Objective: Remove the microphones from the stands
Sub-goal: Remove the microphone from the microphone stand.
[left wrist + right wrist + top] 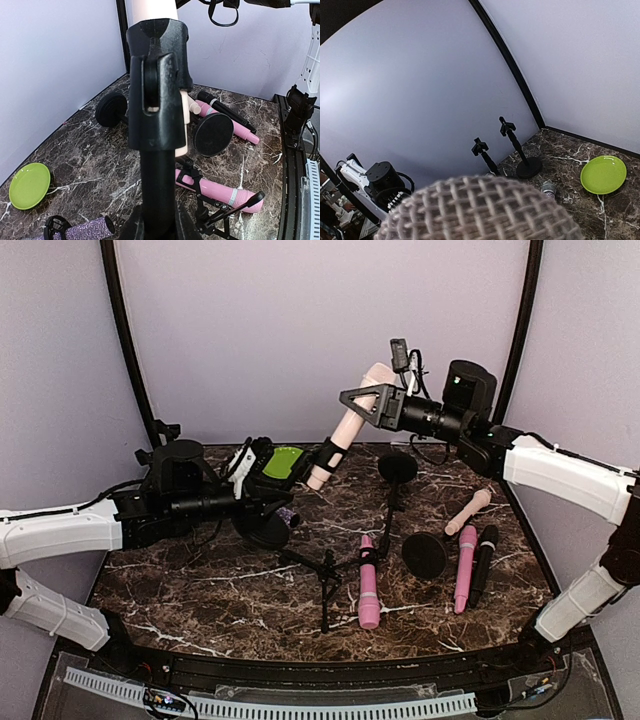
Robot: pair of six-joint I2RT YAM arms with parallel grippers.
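Right hand closed on head of cream microphone, body seated in clip of stand; left hand clamped around the pole.

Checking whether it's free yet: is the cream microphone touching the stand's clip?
Touching. The left wrist view shows the cream microphone running through the black clip, which wraps closely around it.

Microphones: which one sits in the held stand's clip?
The cream microphone in the black clip; one pink one sits in another clip, and the other pink one, black one and beige one lie on the table.
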